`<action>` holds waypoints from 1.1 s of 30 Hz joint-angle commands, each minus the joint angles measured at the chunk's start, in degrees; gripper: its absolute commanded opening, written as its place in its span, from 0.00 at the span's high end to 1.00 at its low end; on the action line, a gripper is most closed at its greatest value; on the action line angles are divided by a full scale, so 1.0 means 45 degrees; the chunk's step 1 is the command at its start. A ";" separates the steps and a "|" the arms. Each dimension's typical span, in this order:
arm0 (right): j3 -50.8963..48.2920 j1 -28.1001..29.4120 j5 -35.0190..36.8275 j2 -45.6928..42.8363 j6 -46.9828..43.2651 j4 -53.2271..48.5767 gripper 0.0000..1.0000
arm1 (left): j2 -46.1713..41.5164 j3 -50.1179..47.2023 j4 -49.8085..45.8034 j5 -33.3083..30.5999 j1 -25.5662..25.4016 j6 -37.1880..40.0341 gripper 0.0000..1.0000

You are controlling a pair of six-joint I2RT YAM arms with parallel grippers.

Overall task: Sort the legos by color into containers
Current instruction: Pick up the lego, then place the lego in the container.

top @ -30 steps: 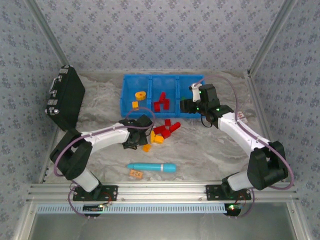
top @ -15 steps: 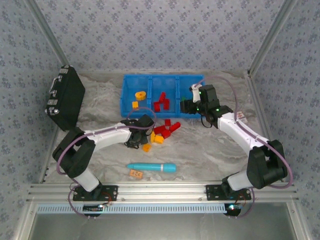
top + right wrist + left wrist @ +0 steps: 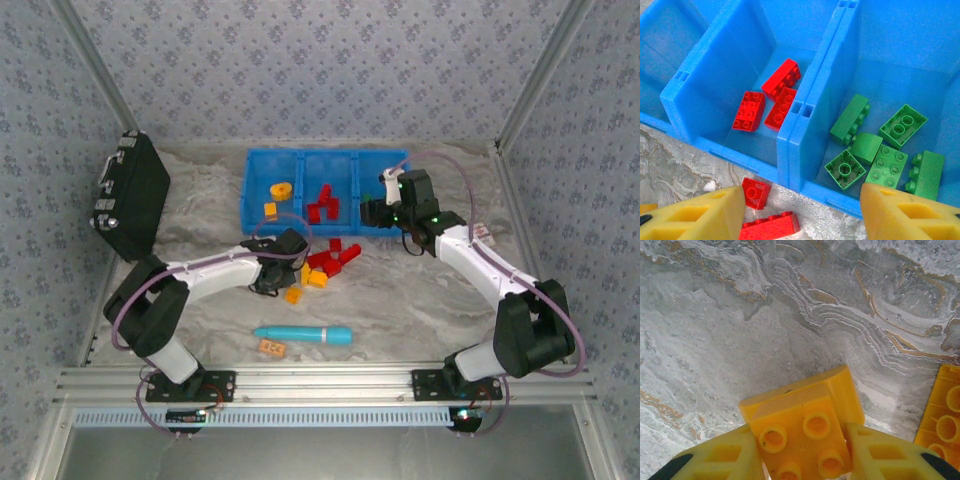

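The marbled worktop (image 3: 400, 300) carries a black case (image 3: 130, 200) standing at its far left. The left arm (image 3: 210, 268) lies folded low, its forearm stretched toward the centre with the wrist pointing down; the left jaws are clamped on a yellow brick (image 3: 805, 425), studs up, resting on the worktop. The right arm (image 3: 480, 265) reaches up and inward, and the right jaws stand wide apart with nothing between them, above the blue tray's (image 3: 300, 153) near wall where the middle and right compartments meet. A cyan cylinder (image 3: 303, 335) lies near the arm bases, an orange brick (image 3: 271, 347) just beside it. Red bricks (image 3: 775, 95) sit in the middle compartment, green bricks (image 3: 885, 150) in the right, orange-yellow pieces (image 3: 280, 190) in the left. Loose red bricks (image 3: 335, 258) lie just in front of the tray.
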 commanded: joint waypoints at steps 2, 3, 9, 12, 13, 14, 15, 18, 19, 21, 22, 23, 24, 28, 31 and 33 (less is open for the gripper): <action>-0.0154 -0.0065 0.0026 0.0197 0.0027 0.0138 0.36 | -0.0500 -0.1346 0.0694 -0.0093 -0.0067 -0.0609 0.87; -0.0153 -0.0075 0.0028 0.0220 0.0027 0.0140 0.36 | -0.0676 -0.1539 0.0896 -0.0101 -0.0060 -0.0687 0.88; -0.0047 -0.0074 0.0031 0.0429 0.0027 0.0064 0.36 | -0.1074 -0.1762 0.1167 0.0186 -0.0070 -0.0352 0.91; 0.0009 -0.0075 -0.0008 0.0544 0.0052 0.0018 0.36 | -0.1384 -0.1654 0.0957 0.0132 -0.0070 -0.0340 0.89; 0.0036 -0.0059 0.0004 0.0581 0.0028 -0.0003 0.36 | -0.1565 -0.1560 0.0833 -0.0006 -0.0068 -0.0311 0.89; 0.0047 -0.0055 -0.0029 0.0620 0.0029 -0.0006 0.36 | -0.1792 -0.1413 0.0664 -0.0182 -0.0055 -0.0203 0.88; 0.0032 -0.0055 -0.0030 0.0681 0.0046 0.0008 0.36 | -0.1982 -0.1188 0.0508 -0.0288 -0.0025 -0.0024 0.87; 0.0066 -0.0028 -0.0136 0.0880 0.0085 0.0053 0.36 | -0.2254 -0.0247 -0.0198 -0.0467 0.0066 0.0594 0.86; 0.0072 -0.0034 -0.0175 0.0918 0.0103 0.0082 0.36 | -0.2319 0.0052 -0.0365 -0.0561 0.0085 0.0799 0.86; 0.0047 0.0012 -0.0182 0.0943 0.0085 0.0114 0.36 | -0.2412 0.0663 -0.0538 -0.0568 0.0209 0.1252 0.85; 0.0048 0.0001 -0.0179 0.0943 0.0090 0.0117 0.36 | -0.2395 0.0919 -0.0634 -0.0578 0.0302 0.1440 0.85; 0.0062 0.0007 -0.0163 0.0943 0.0067 0.0104 0.36 | -0.2394 0.1208 -0.0706 -0.0616 0.0415 0.1658 0.85; 0.0067 0.0005 -0.0165 0.0924 0.0029 0.0083 0.36 | -0.2366 0.1468 -0.0696 -0.0677 0.0536 0.1894 0.84; 0.0060 -0.0011 -0.0108 0.0853 -0.0106 -0.0022 0.36 | -0.1832 0.2408 -0.0402 -0.0744 0.1312 0.2883 0.84; 0.0144 0.0005 -0.0127 0.0778 -0.0188 -0.0289 0.36 | -0.0972 0.3350 -0.0120 -0.0629 0.1896 0.3723 0.83; 0.0074 0.0014 -0.0162 0.0675 -0.0135 -0.0468 0.36 | -0.0206 0.3966 0.0103 -0.0492 0.2219 0.4177 0.83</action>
